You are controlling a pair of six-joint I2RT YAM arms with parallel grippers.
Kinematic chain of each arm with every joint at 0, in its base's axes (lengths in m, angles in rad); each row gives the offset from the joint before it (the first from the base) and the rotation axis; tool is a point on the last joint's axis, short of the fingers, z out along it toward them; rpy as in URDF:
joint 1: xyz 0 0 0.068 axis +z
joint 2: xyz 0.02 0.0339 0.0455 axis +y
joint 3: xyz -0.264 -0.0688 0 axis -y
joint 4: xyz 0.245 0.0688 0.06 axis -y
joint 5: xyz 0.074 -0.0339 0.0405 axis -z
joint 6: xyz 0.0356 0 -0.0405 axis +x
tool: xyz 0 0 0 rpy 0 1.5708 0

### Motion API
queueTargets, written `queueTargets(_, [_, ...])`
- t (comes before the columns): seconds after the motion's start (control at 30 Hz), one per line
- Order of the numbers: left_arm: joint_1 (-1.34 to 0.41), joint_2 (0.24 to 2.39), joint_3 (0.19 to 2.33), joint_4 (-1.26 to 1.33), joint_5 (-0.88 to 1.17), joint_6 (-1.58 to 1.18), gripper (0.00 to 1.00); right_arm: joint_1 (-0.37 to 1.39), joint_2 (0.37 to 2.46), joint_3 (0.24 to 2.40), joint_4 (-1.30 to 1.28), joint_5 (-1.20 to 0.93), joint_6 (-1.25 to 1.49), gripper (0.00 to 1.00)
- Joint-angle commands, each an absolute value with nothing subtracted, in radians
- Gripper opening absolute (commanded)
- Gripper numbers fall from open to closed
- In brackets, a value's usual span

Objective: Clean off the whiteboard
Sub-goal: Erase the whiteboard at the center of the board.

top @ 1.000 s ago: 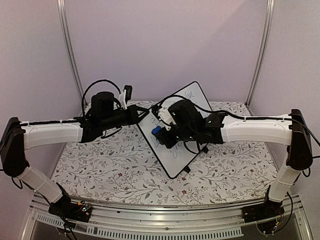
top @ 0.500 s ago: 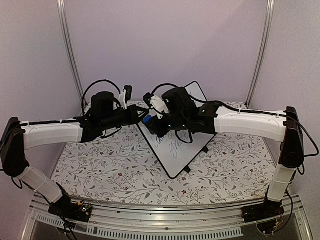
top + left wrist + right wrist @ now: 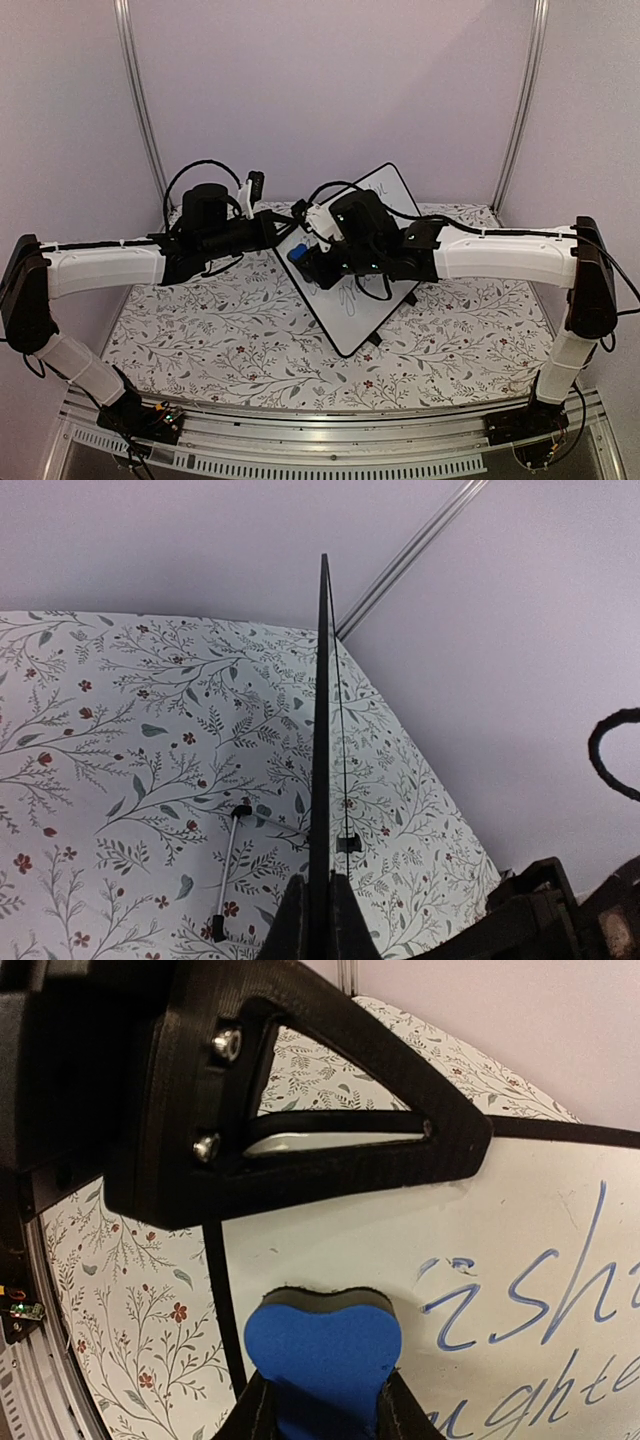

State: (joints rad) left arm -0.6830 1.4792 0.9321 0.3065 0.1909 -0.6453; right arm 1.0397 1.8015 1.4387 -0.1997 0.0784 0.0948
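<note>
The whiteboard (image 3: 375,195) stands tilted on the flowered tablecloth, white with a thin black rim and blue cursive writing (image 3: 540,1310). My left gripper (image 3: 280,228) is shut on the board's left edge; in the left wrist view (image 3: 318,920) the rim (image 3: 322,730) runs edge-on between the jaws. My right gripper (image 3: 303,258) is shut on the blue eraser (image 3: 325,1345), its dark felt face pressed on the board near the left rim. The eraser also shows in the top view (image 3: 297,254). The area left of the writing is wiped, with faint smears.
The flowered tablecloth (image 3: 220,330) covers the table. The board's black feet (image 3: 373,340) and a thin metal prop rod (image 3: 228,870) rest on it. Purple walls and metal corner posts (image 3: 140,110) close in the back and sides.
My right gripper with the eraser swept up and left across the board, then came back slightly down and right. The left arm has not moved.
</note>
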Motion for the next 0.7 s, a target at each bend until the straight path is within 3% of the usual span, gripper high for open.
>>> queueTargets(0.0, [-0.720, 1.470, 0.922, 0.287, 0.279, -0.629, 0.00, 1.043, 1.820, 1.451, -0.250, 0.068, 0.106, 0.19])
queueTargets(0.3, [-0.720, 1.473, 0.919, 0.290, 0.280, -0.632, 0.00, 1.042, 1.905, 1.588, -0.281, 0.117, 0.071, 0.19])
queueTargets(0.67, [-0.720, 1.478, 0.922, 0.289, 0.284, -0.633, 0.00, 0.994, 1.755, 1.316, -0.252, 0.121, 0.099, 0.19])
